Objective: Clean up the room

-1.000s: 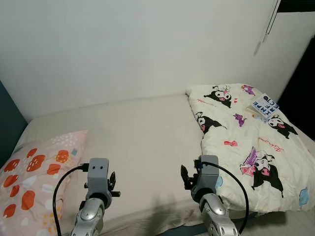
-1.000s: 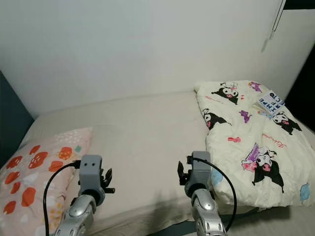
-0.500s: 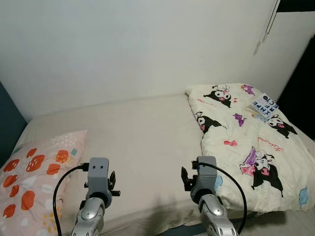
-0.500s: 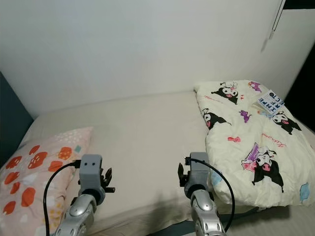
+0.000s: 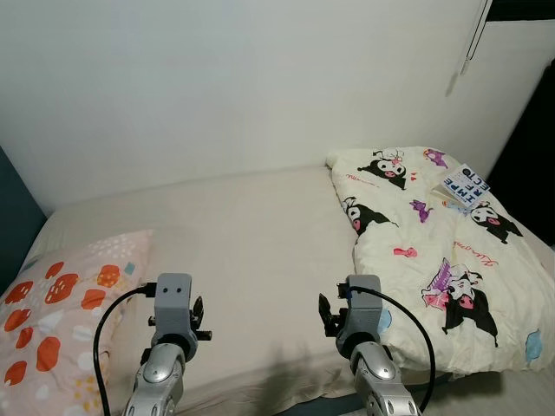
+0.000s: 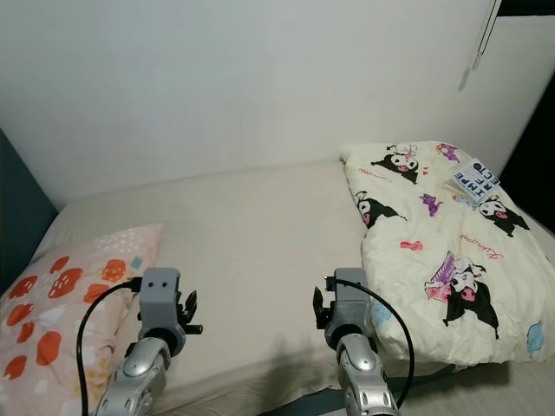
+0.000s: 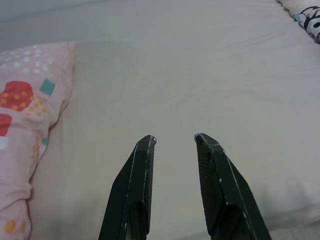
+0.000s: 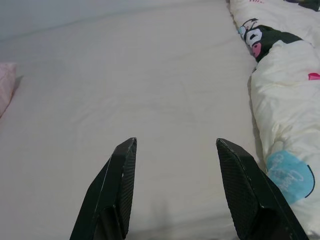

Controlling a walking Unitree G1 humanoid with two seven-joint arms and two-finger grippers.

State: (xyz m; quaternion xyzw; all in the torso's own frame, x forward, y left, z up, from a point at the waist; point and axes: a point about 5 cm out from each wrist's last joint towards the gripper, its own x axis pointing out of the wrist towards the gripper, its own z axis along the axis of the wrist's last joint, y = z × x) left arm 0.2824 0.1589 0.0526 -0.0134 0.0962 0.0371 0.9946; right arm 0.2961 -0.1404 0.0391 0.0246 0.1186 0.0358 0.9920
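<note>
Cream cartoon-print quilt: bunched on my right of the beige bed, blue-lettered book atop. Left gripper, right gripper both parted, empty, hovering. Approach step, I judge; next, reach the quilt edge.

A bed with a plain cream sheet runs along a white wall; at its left end lies a pink pillow printed with red and orange shapes; at its right end lies a bunched cream duvet with black cartoon figures; a small book rests on the duvet's far corner.
</note>
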